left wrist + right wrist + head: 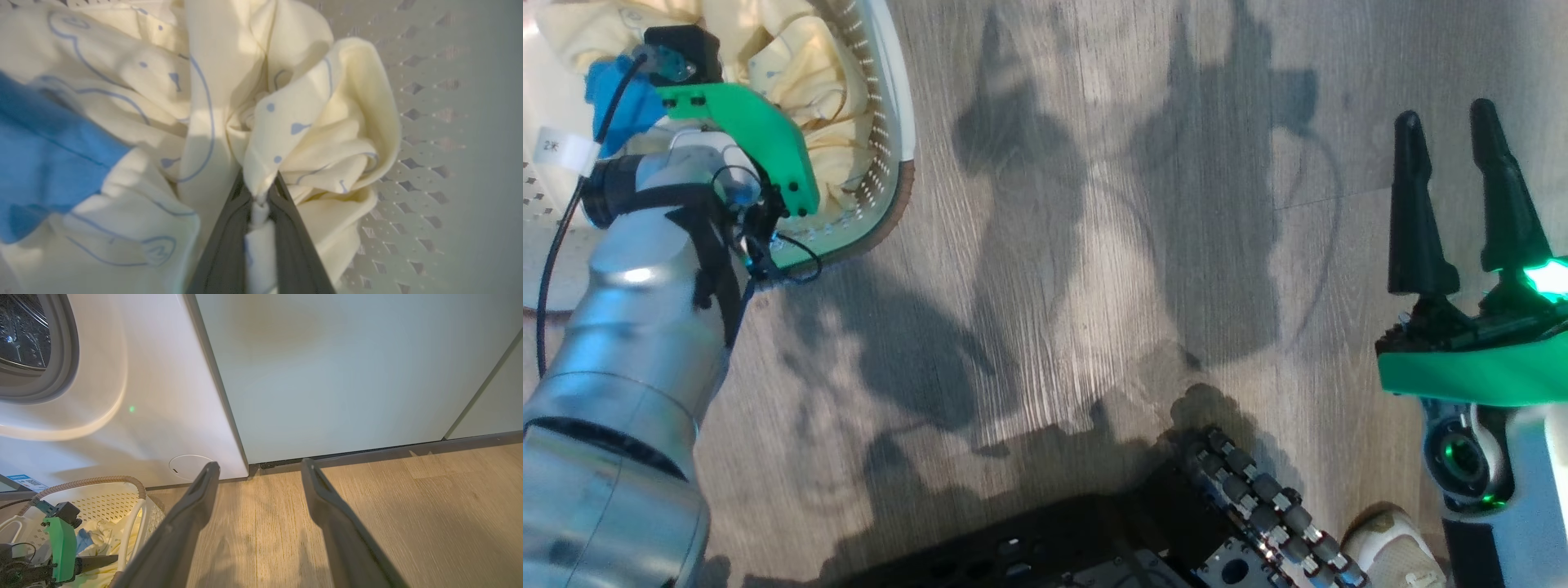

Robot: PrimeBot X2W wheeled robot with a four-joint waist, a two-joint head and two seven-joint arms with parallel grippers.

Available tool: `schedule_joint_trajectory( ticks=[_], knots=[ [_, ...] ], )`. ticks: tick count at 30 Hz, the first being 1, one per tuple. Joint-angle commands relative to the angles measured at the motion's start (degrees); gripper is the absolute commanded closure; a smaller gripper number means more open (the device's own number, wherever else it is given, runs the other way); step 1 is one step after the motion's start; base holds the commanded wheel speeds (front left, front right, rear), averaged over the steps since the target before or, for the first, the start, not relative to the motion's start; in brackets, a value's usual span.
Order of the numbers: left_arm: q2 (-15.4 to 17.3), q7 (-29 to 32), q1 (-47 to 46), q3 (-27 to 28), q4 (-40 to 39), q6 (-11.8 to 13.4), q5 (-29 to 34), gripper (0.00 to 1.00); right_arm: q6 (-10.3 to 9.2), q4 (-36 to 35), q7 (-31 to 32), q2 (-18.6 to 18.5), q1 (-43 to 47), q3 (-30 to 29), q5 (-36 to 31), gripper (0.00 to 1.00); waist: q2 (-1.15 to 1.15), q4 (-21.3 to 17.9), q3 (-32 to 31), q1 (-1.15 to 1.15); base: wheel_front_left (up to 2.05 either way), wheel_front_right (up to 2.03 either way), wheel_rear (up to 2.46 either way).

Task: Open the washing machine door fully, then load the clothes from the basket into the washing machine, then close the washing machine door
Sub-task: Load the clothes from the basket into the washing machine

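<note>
While the clothes (327, 122) lie in the basket (429, 163), the left gripper (261, 192) has its jaws clamped on a cream fold.
The right gripper (1445, 114) hangs over the floor (1094, 286), jaws apart; the basket stands by the washer (163, 396).

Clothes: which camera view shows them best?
Left wrist view: the clothes close up, folds and blue patch clear, left jaws shut on a fold. Head view has them partly behind the left arm; right wrist view, small inside the basket.
</note>
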Motion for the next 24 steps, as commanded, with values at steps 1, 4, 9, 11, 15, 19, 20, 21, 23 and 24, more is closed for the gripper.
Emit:
schedule_joint_trajectory(
  ticks=[1, 4, 9, 11, 15, 19, 20, 21, 23, 24],
  knots=[
    [1.49, -0.45, 1.46, 0.24, -0.56, 0.04, -0.45, 1.0, 0.25, -1.55, -0.38, -0.59, 1.44, 0.33, 0.42, 0.0, 0.0, 0.29, -0.24, 0.0, 0.0, 0.0, 0.0],
    [1.14, -1.84, 1.51, -0.36, -0.36, 0.04, -0.51, 1.0, 0.25, -1.5, -0.38, -0.59, 1.38, -0.09, 0.17, 0.0, 0.0, 1.03, -0.78, 0.0, 0.0, 0.0, 0.0],
    [0.31, -6.26, 1.29, -1.21, -0.16, 0.07, 0.0, 1.0, 0.25, -1.37, -0.38, -0.59, 1.19, -0.84, -0.53, 0.0, 0.0, 2.73, -2.11, 0.0, 0.0, 0.0, 0.0],
    [-0.03, -7.33, 1.32, -1.4, -0.06, 0.16, 0.21, 1.0, 0.25, -1.31, -0.38, -0.59, 1.17, -1.04, -0.75, 0.0, 0.0, 3.16, -2.49, 0.0, 0.0, 0.0, 0.0],
    [-1.38, -12.32, 1.68, -1.88, 0.16, 0.89, 0.87, 1.0, 0.25, -1.04, -0.38, -0.59, 1.23, -1.83, -1.91, 0.0, 0.0, 4.88, -4.33, 0.0, 0.0, 0.0, 0.0],
    [-2.55, -17.23, 2.31, -2.62, 0.26, 1.88, 1.8, 1.0, 0.25, -0.6, -0.38, -0.59, 1.46, -2.83, -3.21, 0.0, 0.0, 6.71, -6.75, 0.0, 0.0, 0.0, 0.0],
    [-2.85, -18.41, 2.52, -2.77, 0.25, 2.25, 2.01, 1.0, 0.25, -0.54, -0.38, -0.59, 1.53, -3.04, -3.51, 0.0, 0.0, 7.18, -7.46, 0.0, 0.0, 0.0, 0.0],
    [-3.22, -19.3, 2.82, -2.77, 0.23, 2.46, 2.01, 1.0, 0.25, -0.4, -0.38, -0.59, 1.68, -3.26, -3.83, 0.0, 0.0, 7.64, -8.21, 0.0, 0.0, 0.0, 0.0],
    [-3.7, -20.95, 3.36, -2.8, -0.11, 3.1, 2.24, 1.0, 0.25, -0.1, -0.38, -0.59, 2.0, -3.74, -4.5, 0.0, 0.0, 8.56, -9.69, 0.0, 0.0, 0.0, 0.0],
    [-3.95, -21.53, 3.76, -2.68, -0.39, 3.25, 2.2, 1.0, 0.25, 0.02, -0.38, -0.59, 2.15, -3.96, -4.86, 0.0, 0.0, 8.98, -10.48, 0.0, 0.0, 0.0, 0.0]
  ],
)
